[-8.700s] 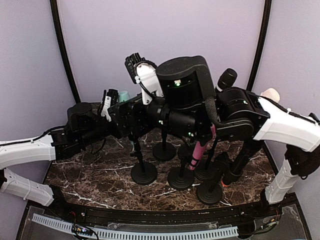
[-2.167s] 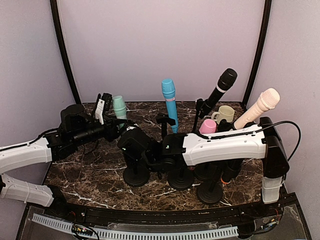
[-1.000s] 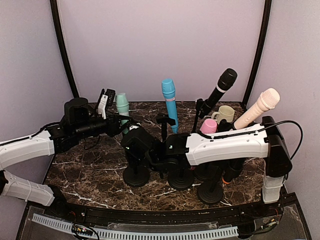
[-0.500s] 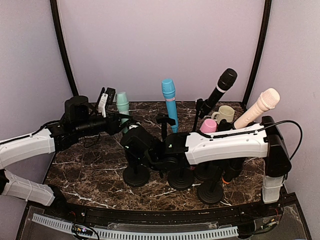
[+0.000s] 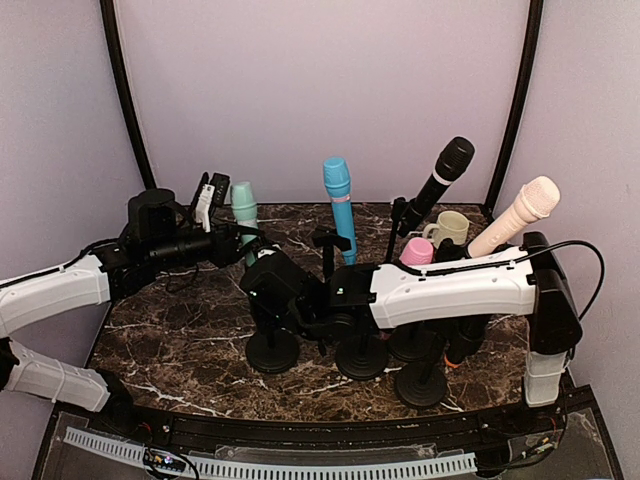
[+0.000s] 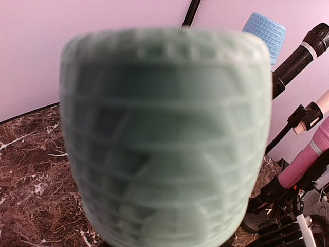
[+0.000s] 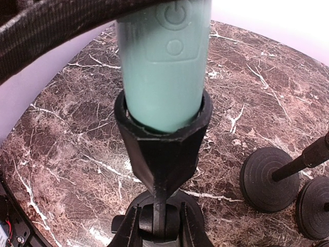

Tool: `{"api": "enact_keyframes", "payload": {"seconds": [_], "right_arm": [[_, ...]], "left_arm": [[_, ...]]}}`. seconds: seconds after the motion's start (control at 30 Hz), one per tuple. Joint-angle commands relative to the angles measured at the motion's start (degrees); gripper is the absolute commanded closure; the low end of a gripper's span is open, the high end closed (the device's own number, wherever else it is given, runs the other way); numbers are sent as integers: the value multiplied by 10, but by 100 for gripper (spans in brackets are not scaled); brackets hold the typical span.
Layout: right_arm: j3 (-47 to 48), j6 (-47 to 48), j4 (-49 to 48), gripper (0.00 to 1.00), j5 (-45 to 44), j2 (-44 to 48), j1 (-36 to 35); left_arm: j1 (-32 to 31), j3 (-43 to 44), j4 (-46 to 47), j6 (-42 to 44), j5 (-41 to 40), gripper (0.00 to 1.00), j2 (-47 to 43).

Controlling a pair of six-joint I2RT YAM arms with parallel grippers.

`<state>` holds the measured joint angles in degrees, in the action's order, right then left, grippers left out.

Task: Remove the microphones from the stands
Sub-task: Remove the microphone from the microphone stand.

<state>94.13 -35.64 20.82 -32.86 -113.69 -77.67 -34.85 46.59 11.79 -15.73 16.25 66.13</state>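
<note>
White shells are seen on the long links of the left arm (image 5: 50,295) and right arm (image 5: 450,288), joined by black joints. Green lights (image 5: 343,290) are shown on the black wrist at centre; a black cable (image 5: 592,262) is looped at the right edge. The right gripper (image 7: 160,230) is finished in black.

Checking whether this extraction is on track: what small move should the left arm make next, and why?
Probably a short pull of the mint microphone up along its own axis. The left gripper has its jaws closed on it, its lower end sits in the black clip, and the right gripper clamps the stand stem below, so that should stay put.
</note>
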Motion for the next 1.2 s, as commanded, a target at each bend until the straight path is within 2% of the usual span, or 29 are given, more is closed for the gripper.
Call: {"api": "enact_keyframes", "payload": {"seconds": [0.0, 0.9, 1.17], "right_arm": [[-12, -1, 93, 100, 48, -30, -9], [-10, -4, 98, 100, 47, -33, -9], [-1, -4, 102, 100, 44, -32, -9]], "left_arm": [[19, 53, 122, -17, -12, 100, -21], [40, 86, 112, -6, 6, 100, -19], [41, 98, 67, 42, -39, 100, -39]]}}
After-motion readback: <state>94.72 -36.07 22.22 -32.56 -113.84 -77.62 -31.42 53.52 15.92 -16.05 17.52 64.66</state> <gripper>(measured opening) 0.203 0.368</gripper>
